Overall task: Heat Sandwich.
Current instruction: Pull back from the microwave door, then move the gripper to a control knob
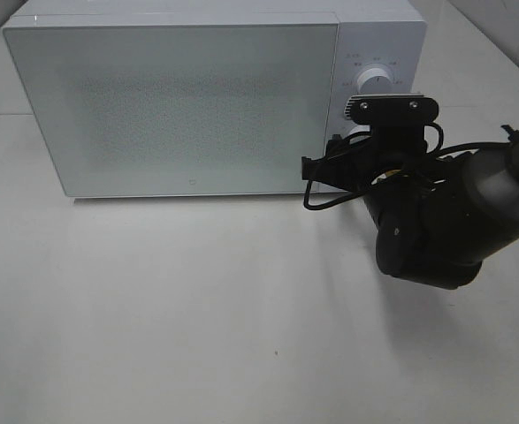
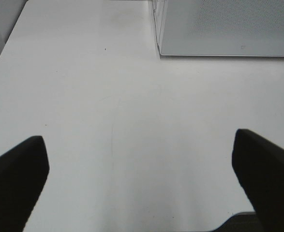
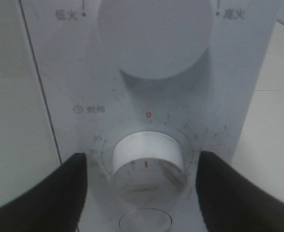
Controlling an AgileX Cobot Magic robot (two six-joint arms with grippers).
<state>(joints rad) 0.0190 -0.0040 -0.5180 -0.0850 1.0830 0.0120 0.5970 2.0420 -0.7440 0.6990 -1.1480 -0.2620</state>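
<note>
Right gripper [image 3: 142,155] is straddling the timer knob [image 3: 146,164] of a white microwave [image 1: 188,106], its two dark fingers standing apart at the knob's 9 and 3 o'clock with a sliver of panel showing on each side, so it is gripping nothing. The knob's red mark appears to be pointing to 12 o'clock, at the red zero on the dial. A larger power knob [image 3: 155,38] is sitting just beyond it, also at 12 o'clock.

Seen from the high camera, the oven is occupying the 12 o'clock end of the table [image 2: 108,96], while the right arm is reaching in from 3 o'clock to the control panel at about 2 o'clock. The door [image 1: 171,106] is lying flush and closed.

Left gripper [image 2: 141,142] is hanging wide open and empty over bare tabletop, with the oven's corner showing at its 1 o'clock.

No camera is showing the sandwich. It is most likely sitting behind the closed, frosted door, though that cannot be confirmed. By its nature it should be handling as a light, soft stack: the bread is likely to dent under pressure and the filling to slide sideways. The safer hold is probably a gentle pinch from above and below, across both slices near a crust edge.
</note>
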